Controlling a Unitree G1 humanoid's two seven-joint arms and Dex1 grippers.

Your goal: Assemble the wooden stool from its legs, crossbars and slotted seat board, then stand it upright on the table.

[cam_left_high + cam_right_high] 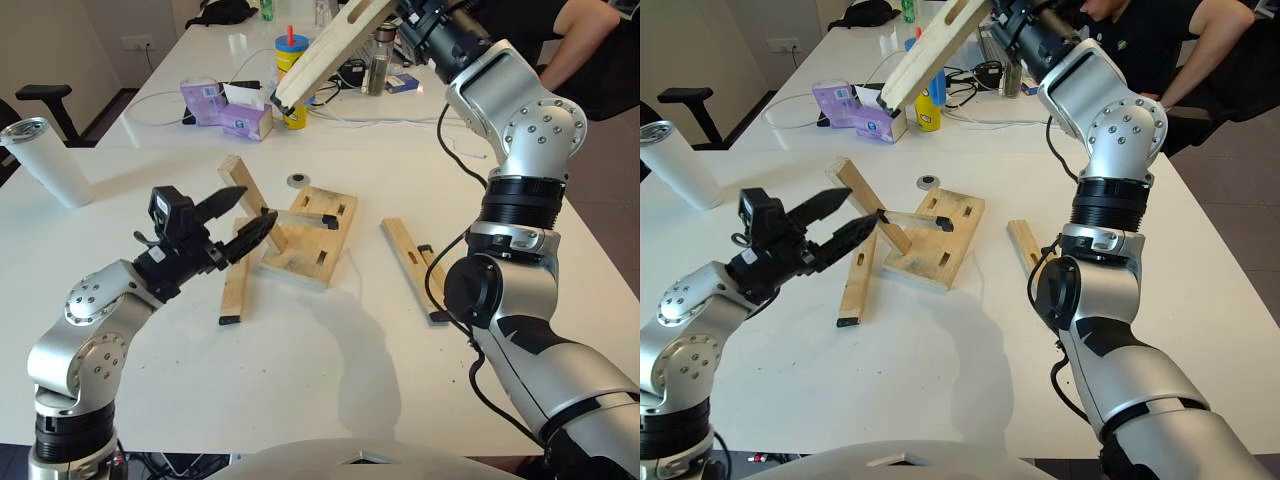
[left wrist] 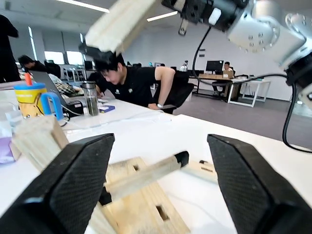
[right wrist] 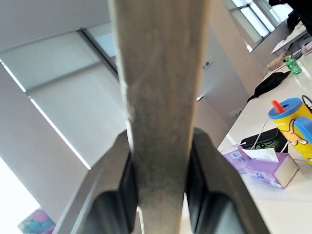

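The slotted seat board [image 1: 312, 240] lies flat mid-table. A wooden leg [image 1: 247, 187] leans at its left edge, and a thin crossbar [image 1: 305, 218] with a black tip sticks out from the leg, above the board. Another leg [image 1: 235, 283] lies flat in front of these. My left gripper [image 1: 256, 205] is open just left of the crossbar, its fingers [image 2: 68, 180] in the air above and short of it. Two more wooden pieces [image 1: 413, 262] lie to the right of the board. My right gripper [image 3: 161, 146] is shut on a long slotted leg [image 1: 330, 48], held high over the far side of the table.
A white tumbler [image 1: 45, 160] stands at the far left. Purple tissue boxes [image 1: 228, 110], a yellow cup [image 1: 291, 62] and cables crowd the back of the table. A small grey disc [image 1: 298, 180] lies behind the board. A person [image 1: 590, 40] sits at the back right.
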